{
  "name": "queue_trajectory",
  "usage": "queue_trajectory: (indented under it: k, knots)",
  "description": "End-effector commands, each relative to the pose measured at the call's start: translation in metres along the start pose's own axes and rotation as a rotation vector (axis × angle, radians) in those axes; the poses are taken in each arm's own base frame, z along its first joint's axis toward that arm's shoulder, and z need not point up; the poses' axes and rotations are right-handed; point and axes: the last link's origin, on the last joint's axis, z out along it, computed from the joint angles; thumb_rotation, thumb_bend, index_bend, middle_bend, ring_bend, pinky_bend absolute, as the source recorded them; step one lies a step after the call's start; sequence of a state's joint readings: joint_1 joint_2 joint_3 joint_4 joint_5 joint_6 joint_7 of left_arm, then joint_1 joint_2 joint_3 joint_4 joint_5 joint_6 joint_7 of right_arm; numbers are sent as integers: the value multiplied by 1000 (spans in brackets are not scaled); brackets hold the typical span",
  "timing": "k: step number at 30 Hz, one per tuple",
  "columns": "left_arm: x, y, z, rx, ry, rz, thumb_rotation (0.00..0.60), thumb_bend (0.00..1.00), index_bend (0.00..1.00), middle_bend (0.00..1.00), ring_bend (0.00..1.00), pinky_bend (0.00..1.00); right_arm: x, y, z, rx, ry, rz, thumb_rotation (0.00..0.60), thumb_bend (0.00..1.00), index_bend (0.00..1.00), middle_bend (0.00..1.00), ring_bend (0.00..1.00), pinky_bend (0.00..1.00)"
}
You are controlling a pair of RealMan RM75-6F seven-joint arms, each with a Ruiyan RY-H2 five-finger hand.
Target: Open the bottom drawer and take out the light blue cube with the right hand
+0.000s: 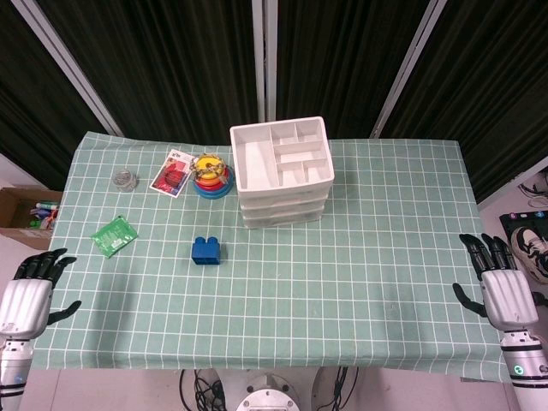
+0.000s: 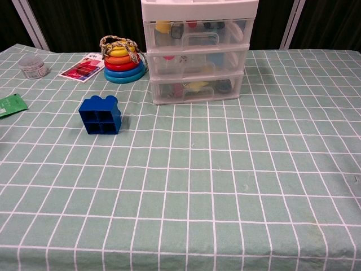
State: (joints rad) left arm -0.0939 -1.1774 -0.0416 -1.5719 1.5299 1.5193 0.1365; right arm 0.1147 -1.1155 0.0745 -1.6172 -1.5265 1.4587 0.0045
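Observation:
A white three-drawer cabinet [image 1: 282, 171] stands at the back middle of the table, its divided top tray bare. In the chest view its clear drawers are all closed; the bottom drawer [image 2: 196, 88] holds small coloured items, and no light blue cube can be made out among them. My right hand [image 1: 501, 287] hovers open at the table's right edge, far from the cabinet. At the left edge my left hand [image 1: 30, 291] is open too. Neither hand shows in the chest view.
A dark blue block [image 1: 206, 250] sits left of centre. A stacked ring toy [image 1: 211, 175], a red card [image 1: 172, 174], a small jar [image 1: 125, 180] and a green packet [image 1: 115, 235] lie at the left. A cardboard box [image 1: 21, 218] stands off the table's left.

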Motion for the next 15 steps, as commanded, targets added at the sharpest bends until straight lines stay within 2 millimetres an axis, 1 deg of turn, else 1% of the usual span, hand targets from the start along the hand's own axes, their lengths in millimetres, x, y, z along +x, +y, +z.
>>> queue_trajectory:
  k: [1, 6, 9, 11, 13, 15]
  knots:
    - [-2, 1, 0, 0, -5, -1, 600, 0, 262, 175, 163, 193, -2, -1, 1, 1, -7, 5, 600, 238, 0, 111, 0, 32]
    - [-3, 2, 1, 1, -24, -11, 600, 0, 262, 175, 163, 193, -6, -5, 7, 16, -32, 40, 600, 238, 0, 113, 0, 35]
    - [-2, 2, 0, 2, -28, -17, 600, 0, 262, 175, 163, 193, -10, -13, 15, 46, -53, 88, 600, 238, 0, 128, 0, 47]
    - [-2, 4, -1, 2, -27, -24, 600, 0, 262, 175, 163, 193, -13, -23, 23, 79, -73, 147, 600, 238, 0, 163, 5, 80]
    - [-2, 5, -2, 0, -24, -33, 600, 0, 262, 175, 163, 193, -17, -40, 37, 118, -100, 250, 600, 237, 0, 216, 31, 135]
    - [-3, 7, -3, -2, -22, -41, 600, 0, 262, 176, 163, 193, -25, -62, 54, 158, -141, 386, 600, 244, 0, 282, 93, 197]
